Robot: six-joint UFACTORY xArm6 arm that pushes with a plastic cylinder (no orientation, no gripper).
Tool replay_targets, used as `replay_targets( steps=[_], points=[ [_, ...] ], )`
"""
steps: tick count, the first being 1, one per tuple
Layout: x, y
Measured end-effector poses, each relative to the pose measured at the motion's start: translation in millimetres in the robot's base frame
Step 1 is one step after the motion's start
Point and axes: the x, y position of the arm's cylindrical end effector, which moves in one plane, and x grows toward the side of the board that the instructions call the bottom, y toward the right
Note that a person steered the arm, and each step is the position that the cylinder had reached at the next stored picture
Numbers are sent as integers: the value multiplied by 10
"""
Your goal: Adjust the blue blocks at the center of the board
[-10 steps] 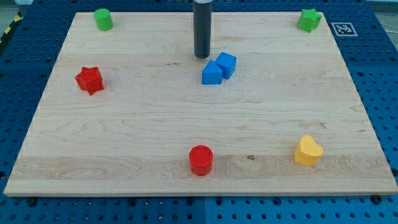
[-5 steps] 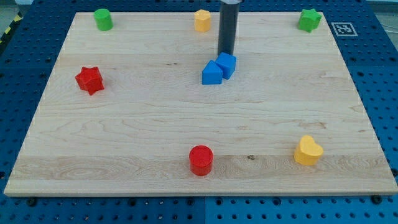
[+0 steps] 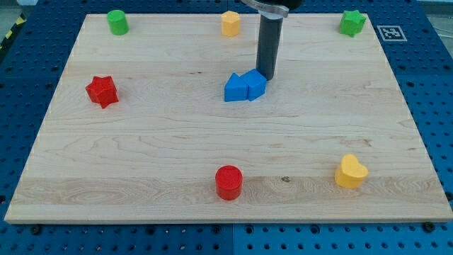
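Robotics lab, wooden board (image 3: 141,142) on blue perforated bench (image 3: 432,85), fiducial marker (image 3: 391,32)

The desk (image 3: 141,142) is pale wood with fine horizontal grain, set on a blue perforated base (image 3: 28,85). Two blue blocks (image 3: 245,87) sit at centre. The rod is dark grey down to my tip (image 3: 266,74). Remaining blocks: green cylinder (image 3: 117,22), green star (image 3: 352,23), orange-yellow block (image 3: 230,23), red star (image 3: 102,91), red cylinder (image 3: 228,182), yellow heart (image 3: 351,171). A black-and-white marker (image 3: 391,32) lies at the view's top right.
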Motion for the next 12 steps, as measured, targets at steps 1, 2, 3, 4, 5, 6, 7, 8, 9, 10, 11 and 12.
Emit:
replay_targets(
  steps=[1,2,3,4,5,6,7,8,9,10,11,12],
  points=[
    [-2,193],
    [282,298],
    [785,298],
    [870,262],
    [870,48],
    [870,-21],
    [870,-41],
    [870,-131],
    [870,-185],
    [870,-288],
    [859,-294],
    [744,-213]
  ],
)
